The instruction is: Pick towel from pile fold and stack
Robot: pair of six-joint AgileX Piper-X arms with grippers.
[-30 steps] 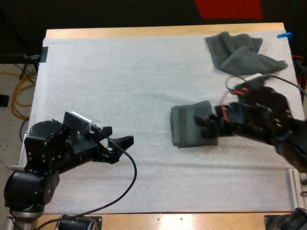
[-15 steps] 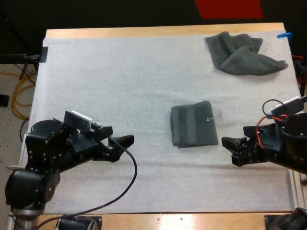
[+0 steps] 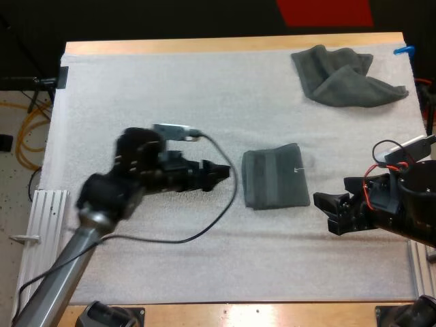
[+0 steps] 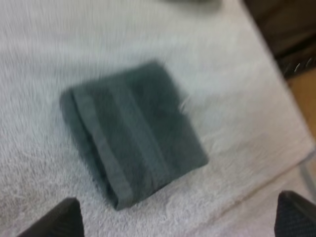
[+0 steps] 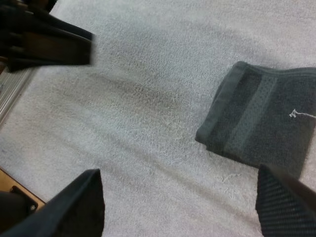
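Folded towel [image 3: 275, 178] lies between my claws — left claw [image 3: 223, 171] facing its banded edge, right claw [image 3: 326, 212] off its corner; both open.

White mat [image 3: 204, 88] on wooden table [image 3: 204, 45], speckled floor [image 3: 10, 184] at left

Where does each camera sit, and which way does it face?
High view: behind both arms, looking down on the mat; left tool, right tool show.
Left wrist view: on the left arm, facing the folded towel; its open fingers show.
Right wrist view: on the right arm, facing the same towel; open fingers show.
All share that towel.
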